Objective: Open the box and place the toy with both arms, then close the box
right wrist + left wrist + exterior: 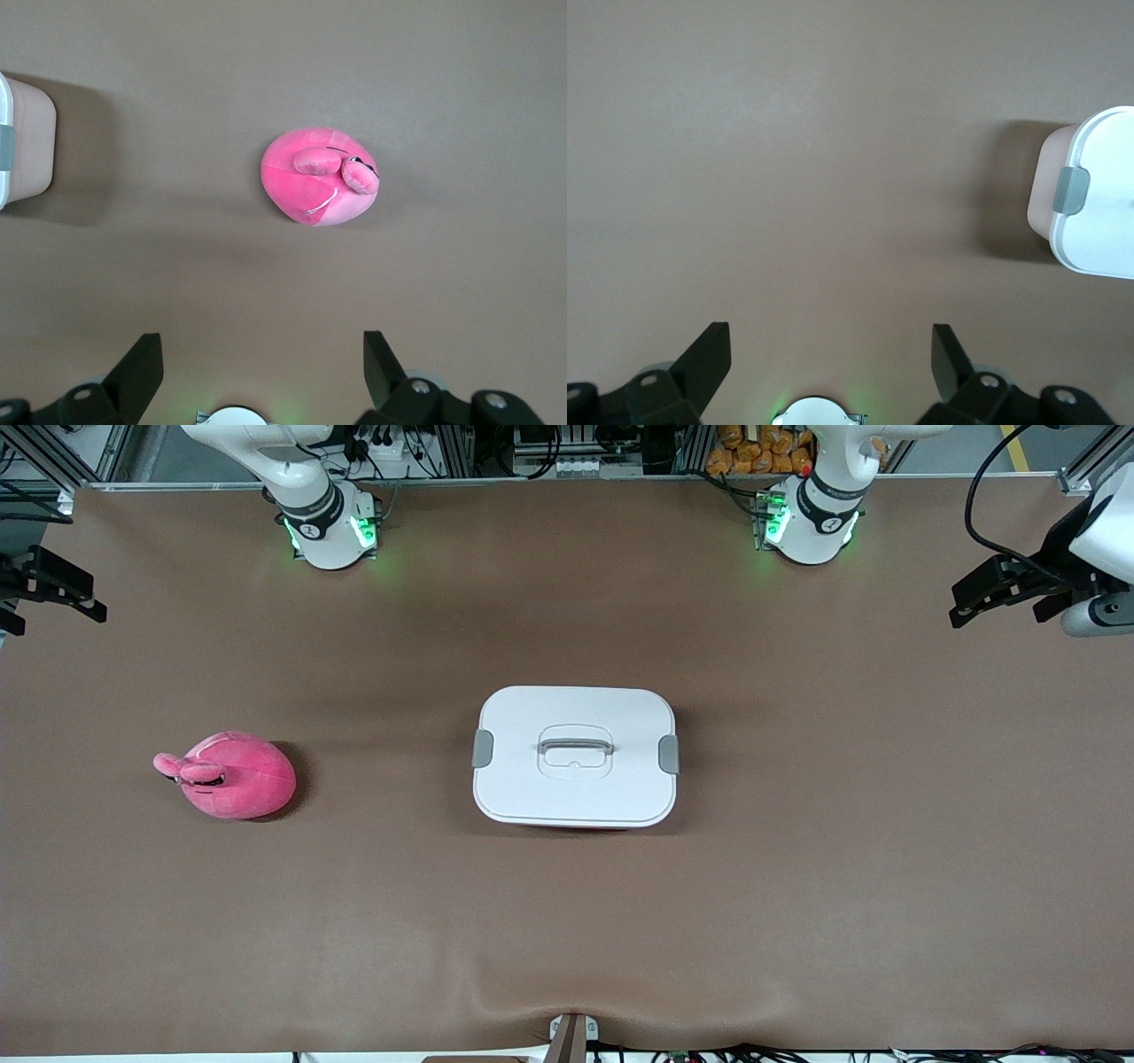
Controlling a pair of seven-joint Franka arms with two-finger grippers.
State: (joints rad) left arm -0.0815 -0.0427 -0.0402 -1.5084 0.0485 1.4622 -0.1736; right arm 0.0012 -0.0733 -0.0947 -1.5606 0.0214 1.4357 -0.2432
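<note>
Toward the right arm's end of the table (567,921) lies the toy (232,774), a pink plush resting on its own, well apart from the box (576,755). Its ear lobes point away from the box, toward the table edge at that end. The right gripper (262,372) hangs high over bare surface at the same end, fingers (142,367) spread wide and empty; in the right wrist view the toy sits ahead of the fingertips, not between them. At mid-table stands the box, lid (576,726) seated, its long axis running between the two arms' ends. One grey clip (482,748) faces the right arm's end; the second clip (669,754) faces the left arm's end; the handle (576,741) lies flat in its recess. Contents cannot be seen through the lid. The left gripper (831,372) hangs over bare surface at the left arm's end, fingers (950,359) likewise wide apart and empty, the nearer clip ahead and to one side of them. Judgement: the box remains latched, each clip lies closest to the arm at its own end, and the right arm is the nearer one to the toy.
</note>
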